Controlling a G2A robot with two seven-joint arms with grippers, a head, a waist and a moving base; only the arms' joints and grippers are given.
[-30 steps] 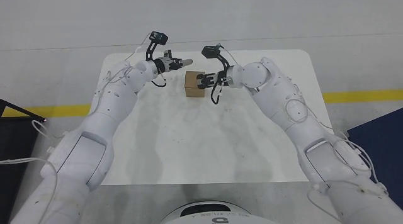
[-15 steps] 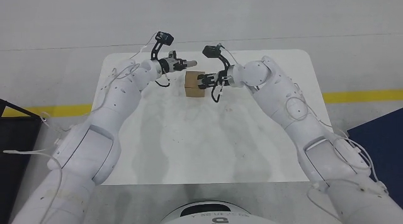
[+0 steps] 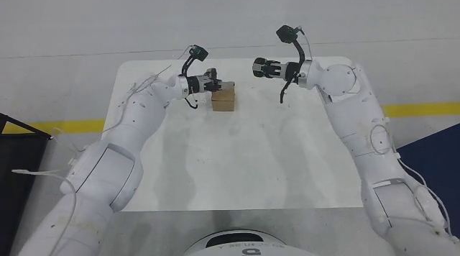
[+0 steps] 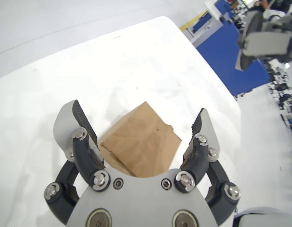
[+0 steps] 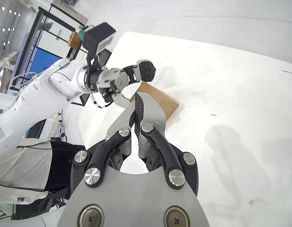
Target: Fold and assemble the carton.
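Note:
A small brown carton [image 3: 224,99] stands closed on the white table [image 3: 287,155], toward its far side. My left gripper [image 3: 215,83] hovers at the carton's far-left edge, open, with a finger on each side of the carton [image 4: 141,140] and no visible contact. From the right wrist the left gripper [image 5: 134,86] straddles the end of the carton [image 5: 160,101]. My right gripper [image 3: 257,67] hangs to the right of the carton, clear of it, fingers shut on nothing [image 5: 137,98]. The left wrist view shows the right gripper [image 4: 262,41] raised well beyond the box.
The table's far edge [image 3: 237,60] runs just behind both grippers. A yellow floor line [image 3: 417,108] and a blue panel [image 4: 231,48] lie beyond the table's right side. A dark rack [image 3: 14,134] stands off the left side.
The right gripper has drawn back from the carton, up and to the far right. The left gripper has moved right, onto the carton's far-left edge.

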